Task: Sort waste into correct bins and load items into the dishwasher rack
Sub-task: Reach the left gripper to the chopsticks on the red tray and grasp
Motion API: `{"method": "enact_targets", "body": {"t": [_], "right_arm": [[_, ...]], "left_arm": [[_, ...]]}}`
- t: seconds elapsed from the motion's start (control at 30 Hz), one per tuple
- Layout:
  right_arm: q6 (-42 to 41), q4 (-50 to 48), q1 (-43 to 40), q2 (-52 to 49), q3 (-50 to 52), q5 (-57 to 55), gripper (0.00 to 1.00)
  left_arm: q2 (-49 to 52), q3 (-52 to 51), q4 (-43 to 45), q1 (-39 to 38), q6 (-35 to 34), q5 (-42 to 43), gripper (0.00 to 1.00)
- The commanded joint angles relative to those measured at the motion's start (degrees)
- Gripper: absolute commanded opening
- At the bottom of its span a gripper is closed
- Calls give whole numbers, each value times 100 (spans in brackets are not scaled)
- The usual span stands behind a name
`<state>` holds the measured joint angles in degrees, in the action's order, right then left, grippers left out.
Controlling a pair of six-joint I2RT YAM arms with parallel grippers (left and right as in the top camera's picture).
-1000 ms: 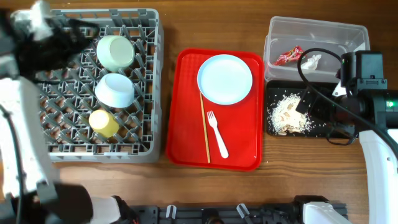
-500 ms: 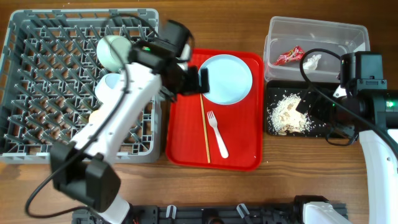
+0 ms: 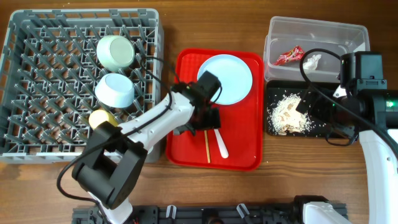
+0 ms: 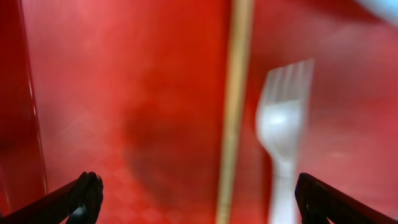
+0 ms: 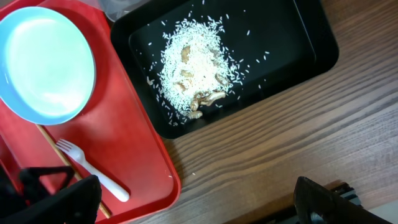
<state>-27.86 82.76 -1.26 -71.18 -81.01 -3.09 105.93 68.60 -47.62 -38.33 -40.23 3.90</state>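
Quick update from our sorting rig. Our left end effector (image 4: 198,186) is over the red tray (image 3: 184,93) with its fingers spread wide and nothing in them. In the left wrist view the chopsticks (image 4: 237,93) run straight ahead between the two fingers, a bit right of centre. The fork (image 4: 283,124) lies just right of them, tines pointing away, also inside the gap. That view is pretty blurry, so we can't tell whether the fingertips touch the tray. From overhead, the plate (image 3: 225,78) sits on the same tray just past the end effector.

Off to its left is the rack (image 3: 37,93), holding two bowls (image 3: 115,52) and the yellow cup (image 3: 99,118).

Our right end effector (image 5: 196,186) has its fingers wide apart too, and it's empty. It's above the desk (image 5: 280,137), at the near edge of the black tray (image 5: 298,37). The rice (image 5: 193,68) is piled in that tray just ahead of the fingers. Beyond it, seen from overhead, is the clear tub (image 3: 323,31), with the red wrapper (image 3: 288,56) and the paper scrap (image 3: 313,61) inside.
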Motion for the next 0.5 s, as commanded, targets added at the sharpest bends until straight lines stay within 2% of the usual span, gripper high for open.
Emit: {"method": "enact_targets", "body": {"t": [0.0,0.17,0.27,0.47], "right_arm": [[-66,26,-22,-7,-26,-142,100],[-76,26,-22,-7,-26,-140,100],[-74,24,-22,-7,-26,-140,100],[-74,26,-22,-7,-26,-140,100]], "left_arm": [[28,-326,94,-83,-120,-424,100],[37,-391,96,-160,-118,-813,96],[39,-391,96,-229,-122,-852,84],[79,-391,170,-455,-125,-850,84]]}}
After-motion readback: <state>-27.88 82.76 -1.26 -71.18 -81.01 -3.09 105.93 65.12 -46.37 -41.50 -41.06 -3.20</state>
